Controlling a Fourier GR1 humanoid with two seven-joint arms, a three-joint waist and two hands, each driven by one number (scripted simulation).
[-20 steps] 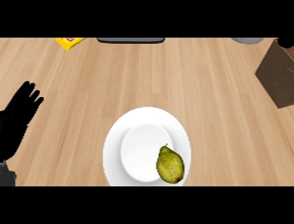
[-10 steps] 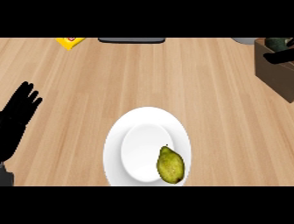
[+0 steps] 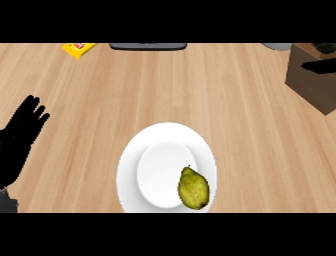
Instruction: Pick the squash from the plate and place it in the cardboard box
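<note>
An olive-green squash (image 3: 194, 188) lies on the lower right part of a white plate (image 3: 132, 170) near the counter's front edge, stem pointing away from me. The brown cardboard box (image 3: 320, 86) stands at the far right. My right hand (image 3: 333, 65) shows only partly at the right edge, over the box, with straight fingers pointing left and nothing in them. It is far from the squash. My left hand (image 3: 12, 142) rests open at the left edge, fingers up, well left of the plate.
Along the counter's back edge lie a yellow item (image 3: 79, 48), a dark flat object (image 3: 147, 46) and a grey object (image 3: 276, 46). Bare wooden counter (image 3: 200, 90) lies between the plate and the box.
My right hand has come further into view at the upper right, moving down over the box. The squash, the plate and my left hand have stayed put.
</note>
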